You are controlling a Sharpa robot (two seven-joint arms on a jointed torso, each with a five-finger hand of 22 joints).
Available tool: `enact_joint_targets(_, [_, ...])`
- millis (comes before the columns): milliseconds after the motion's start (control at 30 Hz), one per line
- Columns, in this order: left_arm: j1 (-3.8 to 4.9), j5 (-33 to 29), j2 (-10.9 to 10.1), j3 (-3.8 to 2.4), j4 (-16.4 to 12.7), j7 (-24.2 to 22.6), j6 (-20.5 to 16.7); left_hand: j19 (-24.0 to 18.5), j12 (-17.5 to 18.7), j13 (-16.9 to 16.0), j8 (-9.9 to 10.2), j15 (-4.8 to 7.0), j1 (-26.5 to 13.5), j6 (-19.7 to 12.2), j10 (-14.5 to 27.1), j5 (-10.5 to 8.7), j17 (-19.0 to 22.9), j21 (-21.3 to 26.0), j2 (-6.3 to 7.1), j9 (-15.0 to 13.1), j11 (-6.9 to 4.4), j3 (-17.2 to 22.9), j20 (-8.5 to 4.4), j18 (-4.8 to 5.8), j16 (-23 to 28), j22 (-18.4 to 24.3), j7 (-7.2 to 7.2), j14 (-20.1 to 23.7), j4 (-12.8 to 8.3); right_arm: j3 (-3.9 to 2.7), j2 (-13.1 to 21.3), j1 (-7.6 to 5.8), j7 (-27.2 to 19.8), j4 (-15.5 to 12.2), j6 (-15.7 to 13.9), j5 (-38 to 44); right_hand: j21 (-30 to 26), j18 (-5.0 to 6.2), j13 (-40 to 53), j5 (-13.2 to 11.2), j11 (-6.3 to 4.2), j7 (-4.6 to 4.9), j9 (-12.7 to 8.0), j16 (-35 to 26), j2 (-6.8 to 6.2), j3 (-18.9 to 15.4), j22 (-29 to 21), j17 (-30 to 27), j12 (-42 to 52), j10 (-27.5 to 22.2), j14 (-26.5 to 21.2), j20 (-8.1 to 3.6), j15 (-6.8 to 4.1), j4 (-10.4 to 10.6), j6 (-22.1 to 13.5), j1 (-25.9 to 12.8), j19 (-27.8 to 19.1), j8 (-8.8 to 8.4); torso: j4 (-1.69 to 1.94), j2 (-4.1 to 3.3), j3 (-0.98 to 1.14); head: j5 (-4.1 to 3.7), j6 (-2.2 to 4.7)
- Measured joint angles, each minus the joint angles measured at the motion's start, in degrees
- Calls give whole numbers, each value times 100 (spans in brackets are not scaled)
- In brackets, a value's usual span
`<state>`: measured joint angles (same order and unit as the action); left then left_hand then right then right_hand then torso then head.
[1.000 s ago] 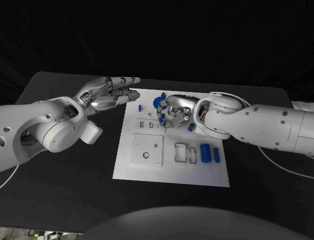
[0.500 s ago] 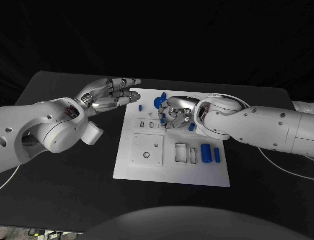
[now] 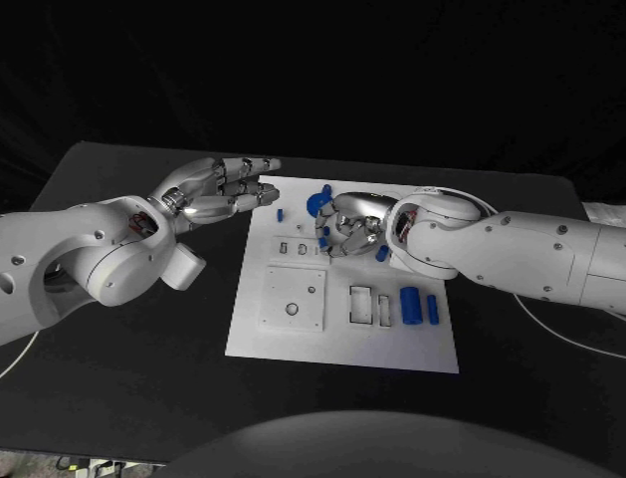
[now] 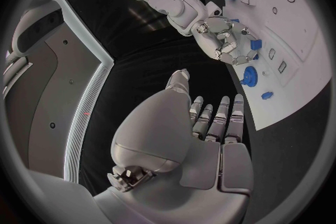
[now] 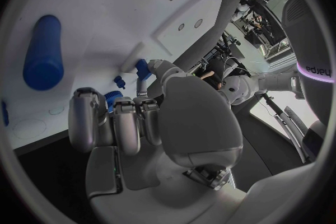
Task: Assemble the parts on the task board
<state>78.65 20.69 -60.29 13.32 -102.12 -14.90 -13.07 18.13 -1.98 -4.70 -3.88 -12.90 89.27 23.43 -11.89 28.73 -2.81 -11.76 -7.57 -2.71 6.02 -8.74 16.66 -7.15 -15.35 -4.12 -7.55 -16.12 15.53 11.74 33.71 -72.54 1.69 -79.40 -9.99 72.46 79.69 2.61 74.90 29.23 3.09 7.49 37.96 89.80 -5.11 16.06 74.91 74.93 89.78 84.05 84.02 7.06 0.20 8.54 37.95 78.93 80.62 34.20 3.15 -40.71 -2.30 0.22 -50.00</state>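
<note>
- The right robot hand [image 3: 347, 227] is curled down over the far middle of the task board [image 3: 334, 344], fingers bunched around a small blue part [image 5: 142, 69]. It looks pinched at the fingertips, though the contact itself is not plain, so whether the hand truly grips it I cannot tell.
- The left robot hand [image 3: 221, 186] hovers over the worktop [image 3: 126, 378] just beside the board's far left corner, fingers extended and apart, holding nothing.
- A blue gear-like piece [image 3: 317, 204] sits just beyond the right hand; a blue cylinder [image 3: 410, 305] and a thin blue bar [image 3: 432, 308] lie well apart from it, nearer the robot.
- To do the step well, I judge: keep the small part upright, line it up over its socket, press straight down, and let go only once it is seated.
- Hidden: the socket under the right fingers, and any parts beneath that palm.
</note>
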Motion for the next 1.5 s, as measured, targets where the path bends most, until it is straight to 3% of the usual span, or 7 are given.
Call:
enact_joint_targets(300, [-1, 1, -5, -1, -2, -5, 0, 42, 0, -10, 0, 0, 20, 0, -21, 0, -5, -22, -20, 0, 21, 17, 0, 0, 0, 0, 0, 0, -17, 3, -11, 1, 39, 12, 92, -1, -204, 1, 0, -268, 41, 69, -212, 0, -9, -6, 0, -1, 0, -1, 0, 21, 0, -43, -176, -73, -165, -416, -2, 0, 0, 3, 0])
enact_joint_targets(533, [-1, 2, -9, -1, -1, -27, -3, 41, 0, -17, 0, 0, 36, 23, -41, 0, -9, -43, -3, 0, 41, 17, 0, 0, -46, 0, -22, -43, -17, 3, -11, 2, 56, 21, 185, 9, -336, 0, 0, -887, 41, 123, -573, 0, -46, -58, 4, -1, 0, -1, 1, 31, 42, -121, -434, -160, -255, -975, -1, 0, 0, 3, 0])
enact_joint_targets(733, [-1, 3, -15, -1, 0, -45, -4, 41, 0, -17, 0, 0, 43, 22, -41, 0, -8, -43, 3, 0, 41, 17, 0, -1, -46, -1, -22, -42, -17, 3, -12, 2, 56, 21, 257, 31, -336, 0, 0, -1174, 41, 111, -762, 0, -69, -148, 4, -1, 0, -1, 1, 31, 42, -160, -448, -183, -255, -1213, 0, 0, 0, 3, 0])
enact_joint_targets(967, [-2, 3, -16, -1, 5, -57, -5, 41, 0, -16, 0, 0, 43, 22, -41, 0, -8, -43, 4, 0, 41, 17, 0, -1, -46, -1, -21, -42, -17, 3, -11, 2, 46, 21, 281, 62, -336, 0, 0, -1821, 41, 70, -1024, 0, -21, -386, 4, -2, 0, -1, 1, 31, 42, -173, -748, -265, -255, -1546, -1, 0, 0, 9, 0])
enact_joint_targets(1200, [-2, 4, -21, -1, 7, -64, -9, 41, 0, -16, 0, 0, 43, 22, -41, 0, -8, -43, 3, 0, 41, 16, 0, 0, -45, -1, -21, -42, -16, 5, 65, -17, -32, -33, 118, 127, -492, 89, 5, -2561, 40, 40, -1263, 0, -185, -809, 3, -2, 0, -1, 1, -7, 42, 175, -939, -509, -298, -1726, -1, 0, 0, 12, 0])
enact_joint_targets(1400, [-2, 4, -32, -1, 11, -64, -16, 41, 0, -16, 0, 0, 43, 21, -41, 0, -8, -43, 3, 0, 41, 15, 0, -1, -46, -1, -21, -42, -16, 4, 249, -165, -250, -155, -324, 141, -694, 90, 4, -2614, 40, -5, -1356, 0, -521, -1156, 3, -2, 0, -1, 1, -10, 42, 794, -1004, -625, -460, -1772, 1, 0, 2, 18, 0])
enact_joint_targets(1500, [-2, 4, -33, -1, 16, -65, -24, 41, 0, -17, 0, 12, 43, 21, -52, 0, -9, -43, 3, 0, 30, 15, 1, 0, -45, -1, -21, -53, -16, 0, 378, -254, -399, -263, -576, 116, -755, 90, 4, -2614, 40, 4, -1398, 0, -416, -1563, 2, -2, 0, -1, 1, -10, 42, 844, -1014, -740, -521, -1782, 0, 3, 2, 19, 0])
